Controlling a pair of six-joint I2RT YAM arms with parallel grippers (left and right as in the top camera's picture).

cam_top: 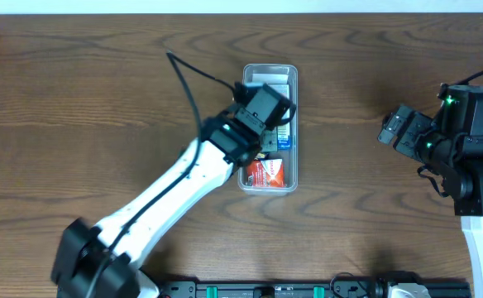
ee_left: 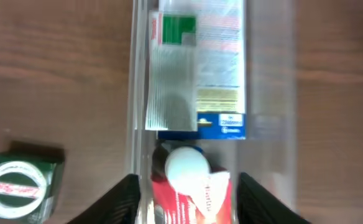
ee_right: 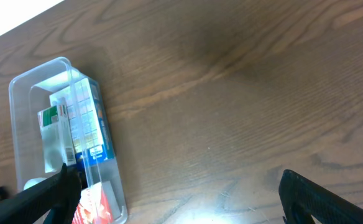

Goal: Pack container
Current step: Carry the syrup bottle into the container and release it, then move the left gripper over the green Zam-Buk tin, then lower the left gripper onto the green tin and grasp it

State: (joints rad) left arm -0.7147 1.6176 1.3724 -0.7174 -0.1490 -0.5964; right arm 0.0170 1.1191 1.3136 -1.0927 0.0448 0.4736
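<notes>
The clear plastic container (cam_top: 294, 132) stands upright at the table's middle. It holds a white and green box (ee_left: 175, 68), a blue and white box (ee_left: 222, 74), a red packet (cam_top: 266, 172) and a white round thing (ee_left: 184, 165). My left gripper (cam_top: 266, 112) hovers over the container, open and empty. In the left wrist view its fingers (ee_left: 188, 190) spread to either side of the container wall (ee_left: 135, 74) and the red packet (ee_left: 197, 199). My right gripper (cam_top: 394, 128) is open and empty over bare wood at the right (ee_right: 178, 186). The container (ee_right: 20, 81) lies to its left.
A green box with a white ring printed on it (ee_left: 20, 186) lies on the table just left of the container; my left arm hides it from above. Dark wood table (cam_top: 84, 108) all round. A black rail (cam_top: 308, 288) runs along the front edge.
</notes>
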